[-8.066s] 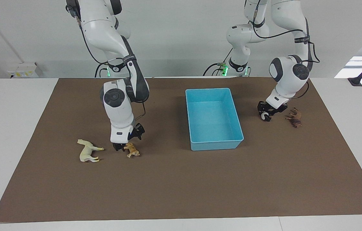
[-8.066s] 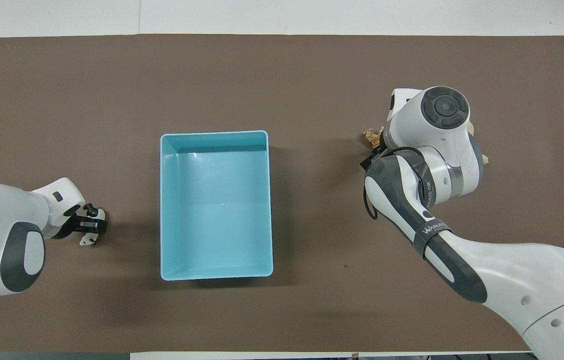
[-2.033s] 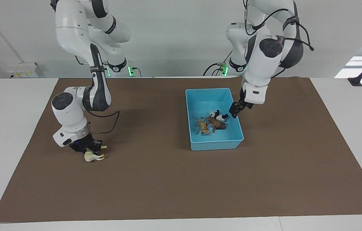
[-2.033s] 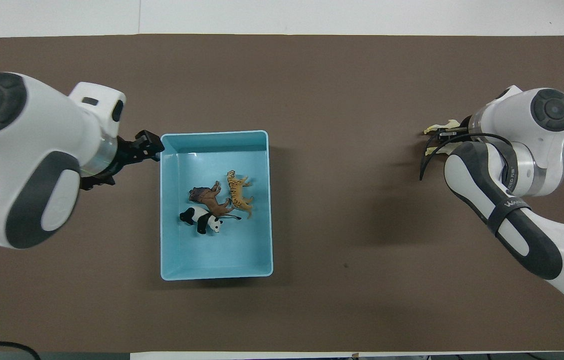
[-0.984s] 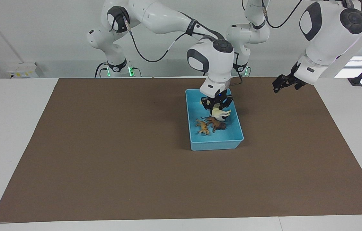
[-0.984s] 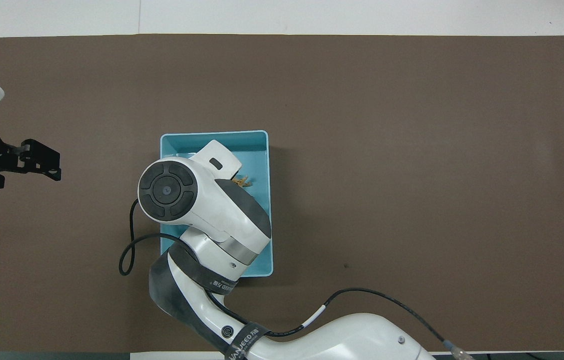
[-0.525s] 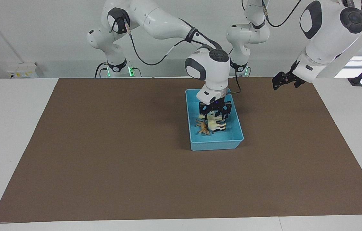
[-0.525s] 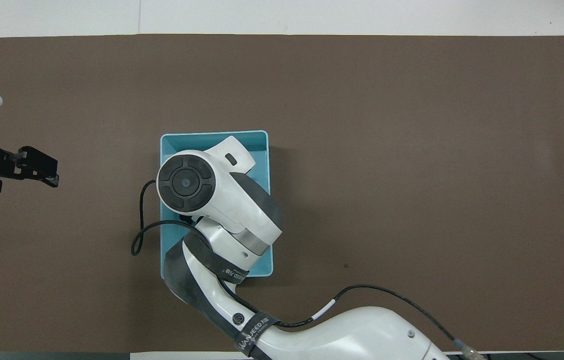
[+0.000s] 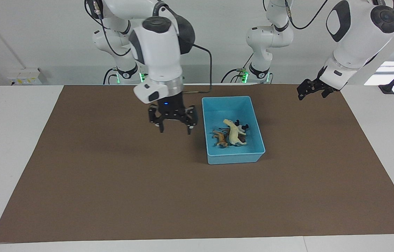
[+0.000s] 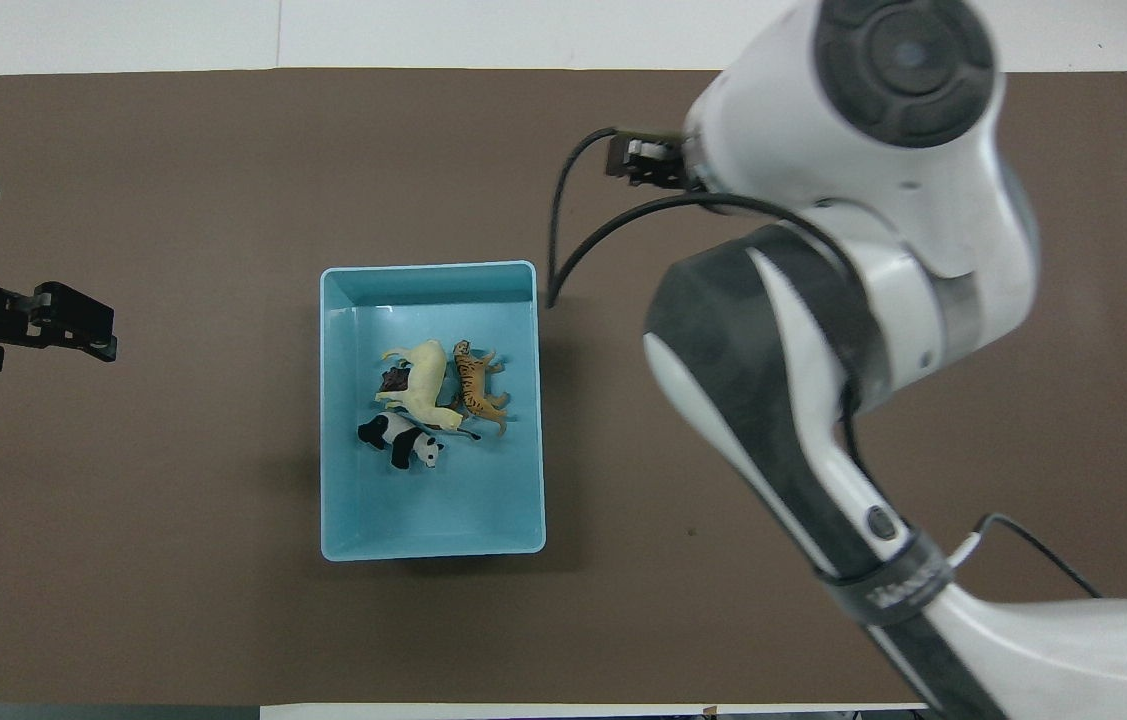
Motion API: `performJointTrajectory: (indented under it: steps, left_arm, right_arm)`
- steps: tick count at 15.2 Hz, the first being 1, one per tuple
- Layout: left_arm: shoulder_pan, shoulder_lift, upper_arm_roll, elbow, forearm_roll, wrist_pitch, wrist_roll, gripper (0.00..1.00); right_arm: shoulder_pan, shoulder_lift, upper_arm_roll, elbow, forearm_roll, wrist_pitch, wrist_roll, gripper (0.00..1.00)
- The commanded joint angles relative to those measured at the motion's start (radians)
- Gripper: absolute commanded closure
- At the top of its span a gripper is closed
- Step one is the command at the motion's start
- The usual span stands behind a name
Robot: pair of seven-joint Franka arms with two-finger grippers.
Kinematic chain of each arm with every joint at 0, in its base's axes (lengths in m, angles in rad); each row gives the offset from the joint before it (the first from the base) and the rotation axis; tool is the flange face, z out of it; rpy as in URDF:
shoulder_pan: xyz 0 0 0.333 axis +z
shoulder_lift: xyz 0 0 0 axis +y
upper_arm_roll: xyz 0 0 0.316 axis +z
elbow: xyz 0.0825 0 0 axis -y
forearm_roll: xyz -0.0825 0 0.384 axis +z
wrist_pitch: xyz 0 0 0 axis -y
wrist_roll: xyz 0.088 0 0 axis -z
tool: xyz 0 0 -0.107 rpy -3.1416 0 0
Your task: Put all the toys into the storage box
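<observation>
The light-blue storage box [image 9: 235,159] stands on the brown mat and also shows in the overhead view [image 10: 428,267]. All the toys lie in it. The cream-white horse [image 9: 233,132] [image 10: 425,383] lies across the dark brown animal [image 9: 241,140] [image 10: 392,380]. The tiger [image 9: 220,138] [image 10: 479,388] and the panda [image 9: 242,126] [image 10: 401,443] lie beside them. My right gripper [image 9: 175,128] is open and empty, up over the mat beside the box toward the right arm's end. My left gripper [image 9: 311,92] [image 10: 88,325] is open and empty, raised over the mat toward the left arm's end.
The brown mat [image 9: 148,196] covers most of the white table. My right arm's wrist hides its own gripper in the overhead view. Nothing else lies on the mat.
My right gripper let go of the horse into the box, then rose and moved out toward the right arm's end. The horse now lies on the other toys. The left arm held still.
</observation>
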Motion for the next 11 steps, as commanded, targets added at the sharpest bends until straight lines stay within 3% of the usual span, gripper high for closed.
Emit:
performJointTrajectory:
  steps: [1,3,5,11]
  left_arm:
    - [0.021,-0.027,-0.042,-0.019,0.008,0.01,0.086,0.0]
    - [0.022,-0.015,-0.033,0.03,0.002,0.006,0.135,0.0]
    - [0.022,-0.007,-0.032,0.066,0.002,-0.031,0.143,0.0]
    - [0.022,-0.012,-0.033,0.043,-0.004,0.09,0.088,0.0]
  right_arm:
    - [-0.162,-0.034,0.022,-0.037,0.012,-0.059,-0.289,0.0]
    - [-0.246,-0.06,0.022,-0.037,0.011,-0.173,-0.429,0.0]
    - [-0.315,-0.096,0.025,-0.061,0.011,-0.247,-0.451,0.0]
    - [-0.444,-0.311,0.038,-0.308,0.009,-0.244,-0.482,0.0]
